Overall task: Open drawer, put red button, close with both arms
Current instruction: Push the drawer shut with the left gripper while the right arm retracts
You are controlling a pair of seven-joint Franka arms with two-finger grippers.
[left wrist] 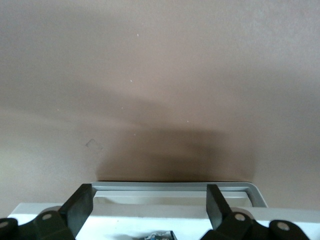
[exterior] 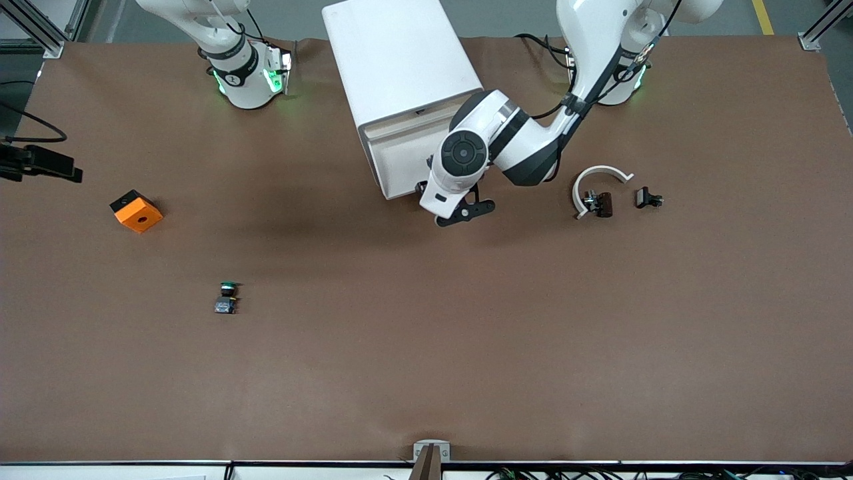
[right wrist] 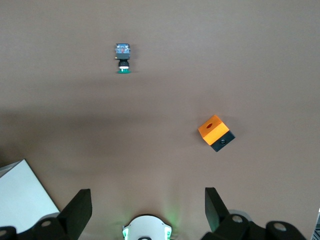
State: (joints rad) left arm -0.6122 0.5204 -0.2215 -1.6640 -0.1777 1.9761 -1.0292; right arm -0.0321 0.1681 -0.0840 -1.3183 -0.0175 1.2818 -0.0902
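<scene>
The left end effector (exterior: 463,212) hangs released in front of the white drawer unit (exterior: 400,73), its fingers either side of the gray handle (left wrist: 175,186). The right end effector (right wrist: 147,197) waits released above the surface (exterior: 426,373). What seems to be the red button (exterior: 603,204) lies inside the open drawer.

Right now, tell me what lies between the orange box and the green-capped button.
Nothing: the stretch of table between the orange box and the green-capped button is bare, as front and right wrist views show.
</scene>
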